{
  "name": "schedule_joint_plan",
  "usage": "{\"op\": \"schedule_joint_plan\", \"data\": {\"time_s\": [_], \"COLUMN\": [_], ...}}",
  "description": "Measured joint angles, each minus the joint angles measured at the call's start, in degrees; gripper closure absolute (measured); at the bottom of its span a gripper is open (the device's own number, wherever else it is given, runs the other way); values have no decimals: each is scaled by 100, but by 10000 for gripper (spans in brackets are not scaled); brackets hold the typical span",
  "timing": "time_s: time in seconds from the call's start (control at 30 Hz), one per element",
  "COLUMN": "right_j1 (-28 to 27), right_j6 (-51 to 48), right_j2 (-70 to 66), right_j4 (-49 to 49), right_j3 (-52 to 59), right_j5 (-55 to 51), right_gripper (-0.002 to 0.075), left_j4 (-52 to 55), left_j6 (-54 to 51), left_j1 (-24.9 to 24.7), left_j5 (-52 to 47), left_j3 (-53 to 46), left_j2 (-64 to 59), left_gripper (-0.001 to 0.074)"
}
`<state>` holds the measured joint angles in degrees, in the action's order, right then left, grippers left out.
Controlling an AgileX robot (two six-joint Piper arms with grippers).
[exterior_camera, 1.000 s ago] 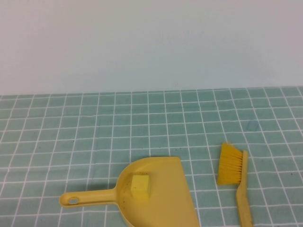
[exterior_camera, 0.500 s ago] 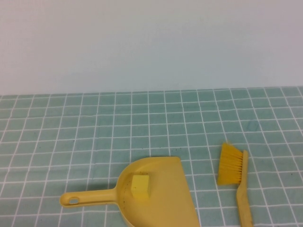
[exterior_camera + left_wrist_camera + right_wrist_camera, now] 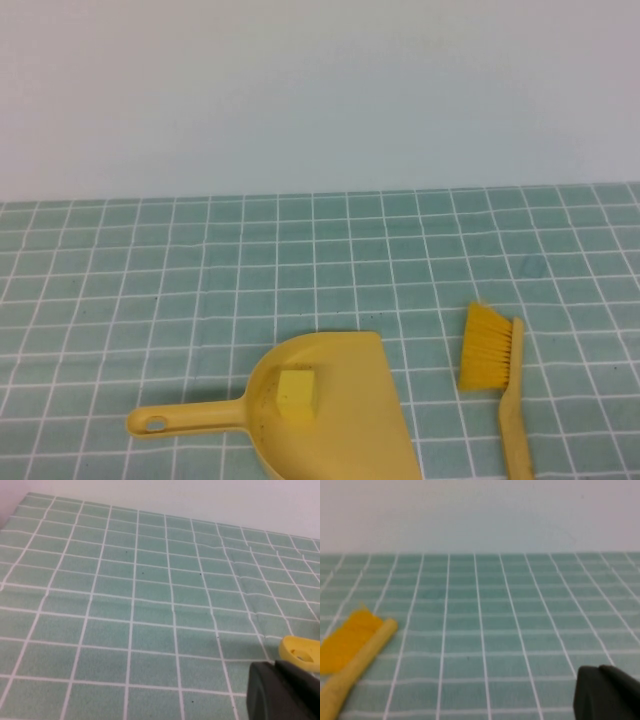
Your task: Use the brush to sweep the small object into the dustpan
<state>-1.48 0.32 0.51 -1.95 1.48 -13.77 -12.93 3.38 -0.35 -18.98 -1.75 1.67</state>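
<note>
A yellow dustpan (image 3: 350, 425) lies near the table's front edge, its handle pointing left. A small yellow cube (image 3: 296, 394) sits inside the pan. A yellow brush (image 3: 493, 360) lies flat to the right of the pan, bristles pointing left, with nothing holding it. Neither gripper shows in the high view. My left gripper (image 3: 280, 692) shows as a dark tip with its jaws together and nothing in them, just short of the dustpan's handle end (image 3: 300, 652). My right gripper (image 3: 605, 692) is also a dark closed tip, well to the side of the brush (image 3: 355, 650).
The table is covered by a green checked cloth (image 3: 300, 260) that runs back to a plain white wall (image 3: 320, 90).
</note>
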Motion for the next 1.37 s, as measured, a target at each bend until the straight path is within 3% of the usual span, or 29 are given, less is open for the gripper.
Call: {"op": "schedule_joint_plan", "data": {"time_s": [0.13, 1.37], "right_j1": [-13, -13], "right_j6": [0, 32], "right_j2": [0, 0], "right_j4": [-186, -137], "right_j3": [0, -10], "right_j5": [-680, -706], "right_gripper": [727, 727], "left_j4": [0, 0], "left_j6": [-12, -37], "left_j1": [0, 0], "left_j5": [0, 15], "left_j3": [0, 0], "left_j2": [0, 0], "left_gripper": [735, 735]}}
